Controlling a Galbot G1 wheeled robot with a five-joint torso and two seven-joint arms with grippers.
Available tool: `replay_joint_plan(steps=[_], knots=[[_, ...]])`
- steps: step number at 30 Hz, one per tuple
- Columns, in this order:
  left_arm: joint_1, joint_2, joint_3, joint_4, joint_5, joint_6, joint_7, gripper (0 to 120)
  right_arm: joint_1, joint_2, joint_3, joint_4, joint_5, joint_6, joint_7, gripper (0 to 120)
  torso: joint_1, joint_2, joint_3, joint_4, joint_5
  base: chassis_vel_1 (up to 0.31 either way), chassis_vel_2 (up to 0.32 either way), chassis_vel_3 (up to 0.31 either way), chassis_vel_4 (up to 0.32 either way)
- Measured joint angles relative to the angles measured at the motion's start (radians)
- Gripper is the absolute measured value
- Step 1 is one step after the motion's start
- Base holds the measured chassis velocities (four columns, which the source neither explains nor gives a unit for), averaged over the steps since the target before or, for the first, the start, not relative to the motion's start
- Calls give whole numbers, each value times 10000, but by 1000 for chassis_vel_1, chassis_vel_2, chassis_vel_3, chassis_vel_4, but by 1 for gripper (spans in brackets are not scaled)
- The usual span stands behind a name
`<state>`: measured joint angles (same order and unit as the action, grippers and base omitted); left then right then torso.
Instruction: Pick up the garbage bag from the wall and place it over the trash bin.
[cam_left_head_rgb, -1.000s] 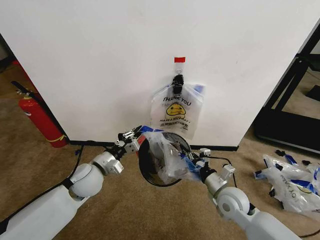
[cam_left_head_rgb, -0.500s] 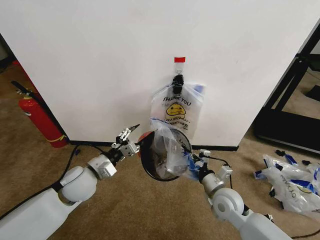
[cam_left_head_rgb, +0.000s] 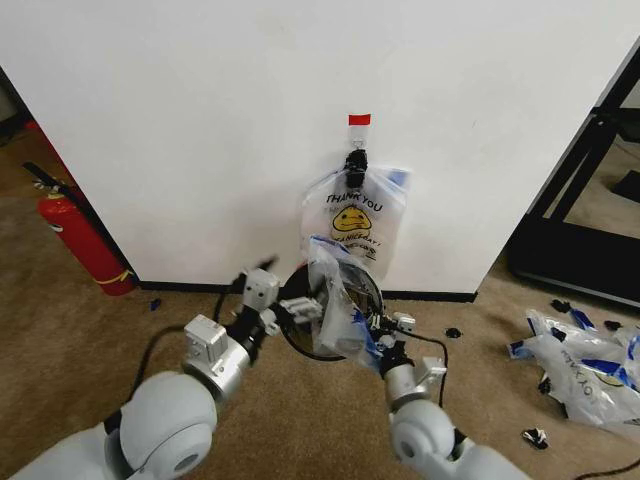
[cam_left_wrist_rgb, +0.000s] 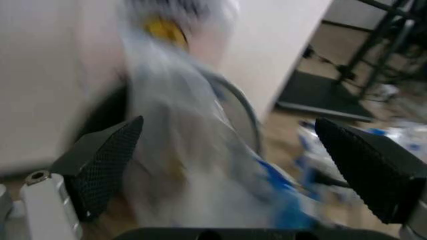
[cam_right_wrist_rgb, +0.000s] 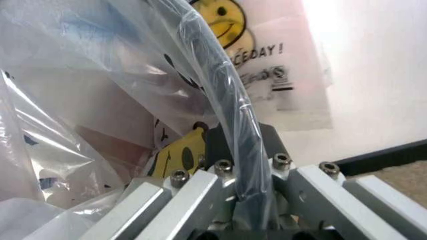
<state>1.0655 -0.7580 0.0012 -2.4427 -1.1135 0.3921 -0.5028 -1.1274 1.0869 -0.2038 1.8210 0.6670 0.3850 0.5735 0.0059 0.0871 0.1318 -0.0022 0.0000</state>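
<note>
The trash bin (cam_left_head_rgb: 300, 338), black wire mesh, stands tipped at the foot of the wall (cam_left_head_rgb: 200, 120) with its mouth facing me. A garbage bag (cam_left_head_rgb: 335, 300) is draped over its rim and into it. My right gripper (cam_left_head_rgb: 385, 327) is shut on the bag-covered rim (cam_right_wrist_rgb: 230, 115) at the bin's right side; its metal fingers (cam_right_wrist_rgb: 193, 192) flank the rim. At the bin's left side my left gripper (cam_left_head_rgb: 283, 303) is open, its black pads (cam_left_wrist_rgb: 100, 165) wide apart with the blurred bag (cam_left_wrist_rgb: 193, 150) beyond them. Another bag (cam_left_head_rgb: 352, 222) hangs from the black clip (cam_left_head_rgb: 355, 160) under red tape (cam_left_head_rgb: 359, 119).
A red fire extinguisher (cam_left_head_rgb: 75, 235) leans at the wall's left end. A heap of bags (cam_left_head_rgb: 580, 365) lies on the carpet at the right, near a black frame (cam_left_head_rgb: 590, 190). Cables trail along my arms.
My left gripper let go of the bag's edge, drew back, and now sits open at the bin's left rim. My right gripper has stayed almost in place. The bag slumped to the right, off the bin's left side.
</note>
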Motion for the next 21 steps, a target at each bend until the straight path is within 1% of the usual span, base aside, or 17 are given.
replay_joint_plan(steps=[1,2,4,7,9,12,15,17,21], knots=[[-69,-144,18,-85,-978,310,-438,100,-28,111,-52,-66,-219,74,208,0,0,0,0,-1,0,0,0,0,0],[-69,-144,18,-85,-978,310,-438,100,-28,111,-52,-66,-219,74,208,0,0,0,0,-1,0,0,0,0,0],[-134,-428,88,-151,-2035,721,-1380,100,-71,297,-125,-196,-525,168,513,0,0,0,0,-2,0,0,0,0,0],[64,-839,162,-83,-2649,1037,-2586,100,-144,546,-168,-302,-833,194,901,0,0,0,1,-2,0,0,0,0,0],[391,-967,103,-14,-2811,1055,-2932,100,-196,650,-152,-325,-980,195,1014,0,0,0,1,-1,-2,0,0,0,0],[706,-1025,-62,-32,-3041,1024,-2969,100,-233,715,-116,-348,-1058,195,1031,0,0,0,1,0,-1,0,0,0,0],[1021,-1202,-317,-186,-3481,986,-2722,100,-237,787,-90,-425,-1103,195,1023,0,0,0,1,1,0,0,0,0,0],[1043,-1290,-333,-226,-3569,977,-2627,99,-229,801,-91,-456,-1120,195,1015,0,0,0,1,0,0,0,0,0,0],[1057,-1645,-289,-288,-3644,913,-2033,98,-179,875,-97,-559,-1136,163,1002,0,0,0,1,0,0,0,0,0,0]])
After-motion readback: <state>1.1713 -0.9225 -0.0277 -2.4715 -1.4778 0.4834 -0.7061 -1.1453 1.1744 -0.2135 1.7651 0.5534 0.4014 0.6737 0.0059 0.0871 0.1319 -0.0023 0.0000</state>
